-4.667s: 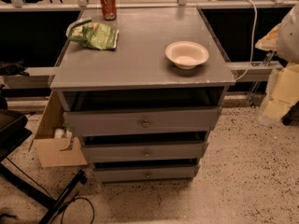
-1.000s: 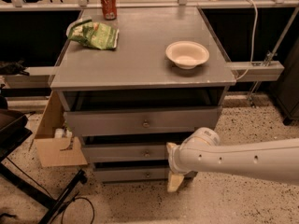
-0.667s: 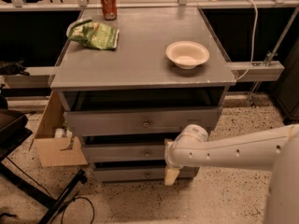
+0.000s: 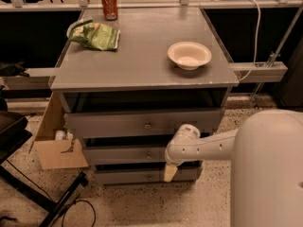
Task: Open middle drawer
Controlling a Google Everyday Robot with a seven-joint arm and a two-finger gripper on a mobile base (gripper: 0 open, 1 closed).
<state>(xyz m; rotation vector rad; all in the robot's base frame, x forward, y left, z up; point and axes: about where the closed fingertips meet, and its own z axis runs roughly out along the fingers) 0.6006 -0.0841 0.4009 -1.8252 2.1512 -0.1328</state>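
Note:
The grey cabinet has three drawer fronts stacked under its top. The middle drawer (image 4: 123, 155) is a low flat grey panel with a small round metal knob (image 4: 148, 153) at its centre, and it sits about level with the other fronts. My gripper (image 4: 169, 173) hangs from the white arm (image 4: 203, 145) that reaches in from the right. It is in front of the middle drawer's right part, just right of and slightly below the knob, and overlaps the gap above the bottom drawer (image 4: 137, 177).
The taller top drawer front (image 4: 142, 124) is above. On the cabinet top (image 4: 142, 65) are a white bowl (image 4: 189, 55), a green chip bag (image 4: 97, 35) and a red can (image 4: 109, 4). An open cardboard box (image 4: 54, 143) stands at the left, with a black stand leg and cable on the floor.
The arm has swung in from the far right to the drawer fronts, and over the last second the gripper has shifted left toward the middle drawer's knob. The drawers have not moved.

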